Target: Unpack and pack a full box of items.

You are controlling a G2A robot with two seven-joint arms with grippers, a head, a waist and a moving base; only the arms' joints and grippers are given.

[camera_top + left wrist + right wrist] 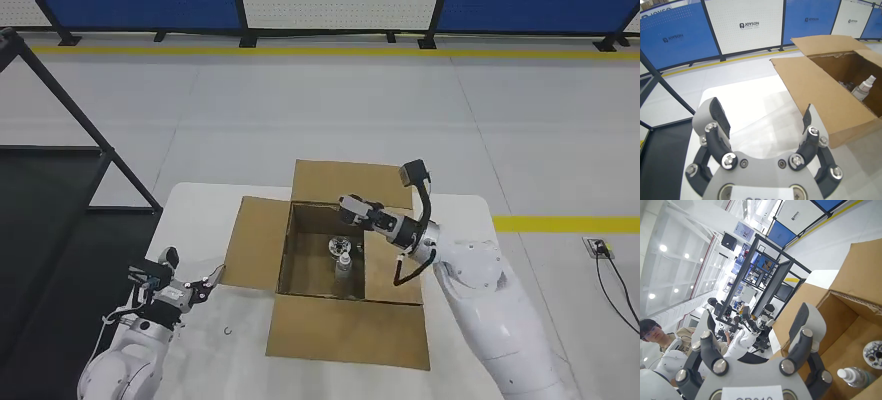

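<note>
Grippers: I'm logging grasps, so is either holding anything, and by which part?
Nothing is held. The left gripper is open over the table; the right gripper is open above the box, both empty.

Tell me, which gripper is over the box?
The right gripper, above the box's open top. The left gripper is beside the box, over the table.

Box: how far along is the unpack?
Done: the box has its flaps folded open. In hand: nothing; the right end effector hangs open over the box, and the left end effector sits open beside it. Left: a spray bottle and a round patterned piece are inside, so unpacking looks barely begun, with repacking after.
</note>
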